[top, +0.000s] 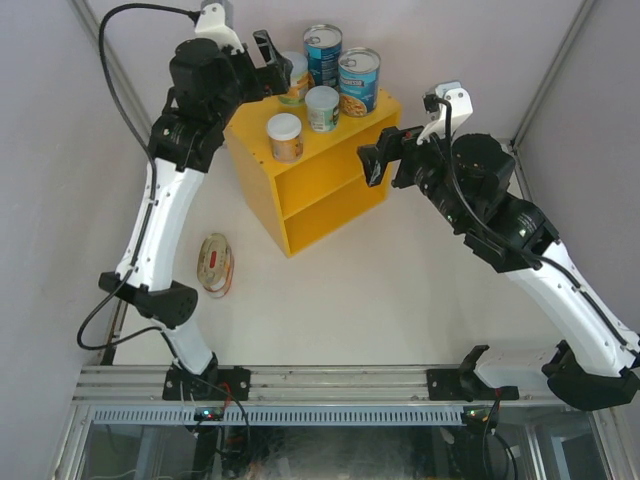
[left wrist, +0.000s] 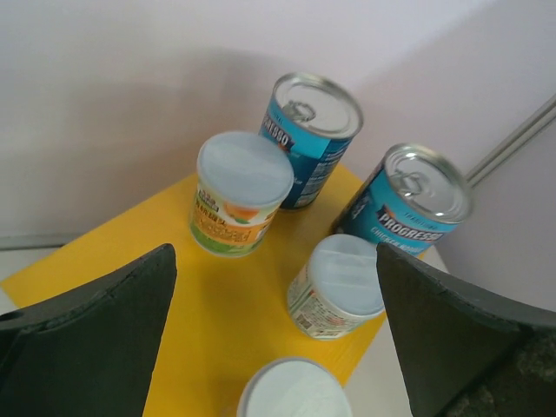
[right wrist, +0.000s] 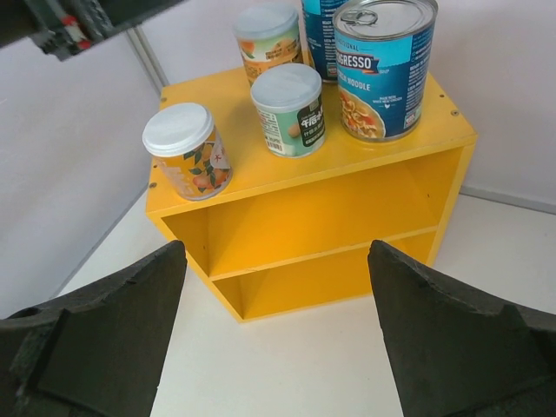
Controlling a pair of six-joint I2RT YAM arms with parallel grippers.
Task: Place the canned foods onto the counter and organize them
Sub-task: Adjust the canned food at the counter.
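The yellow counter (top: 300, 205) stands at the back middle of the table. On its top are two tall blue cans (top: 322, 52) (top: 358, 80) and three small pale-lidded cans (top: 322, 107) (top: 285, 136) (top: 296, 88). A flat oval tin (top: 215, 264) with a red-yellow label lies on the table left of the counter, perhaps on top of a second one. My left gripper (top: 277, 63) is open and empty above the counter's back left, over the small cans (left wrist: 239, 191) (left wrist: 339, 282). My right gripper (top: 379, 152) is open and empty by the counter's right front (right wrist: 347, 217).
Grey walls close in the table on the left, back and right. A metal rail (top: 330, 382) runs along the near edge between the arm bases. The counter's two inner shelves (right wrist: 304, 230) hold nothing.
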